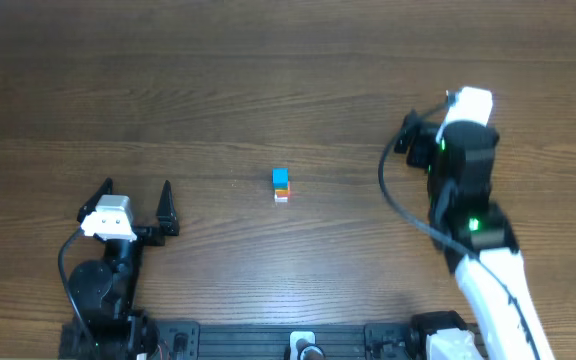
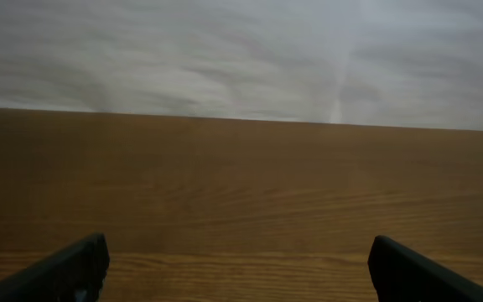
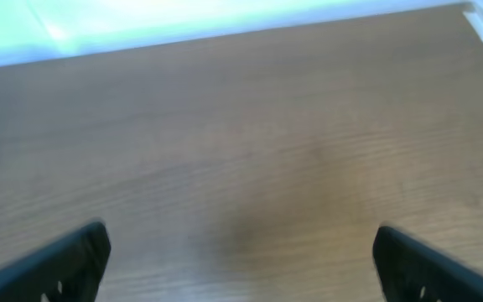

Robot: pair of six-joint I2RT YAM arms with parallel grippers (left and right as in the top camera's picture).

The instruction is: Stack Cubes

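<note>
A small stack of cubes stands in the middle of the wooden table. A blue cube is on top, with an orange cube under it and a sliver of white and red at the base. My left gripper rests open near its base, well left of the stack, with nothing between its fingers. My right gripper hovers open over bare wood, far right of the stack and slightly farther back.
A black cable loops off the right arm toward the middle. Bare tabletop surrounds the stack on every side. The table's far edge meets a pale wall.
</note>
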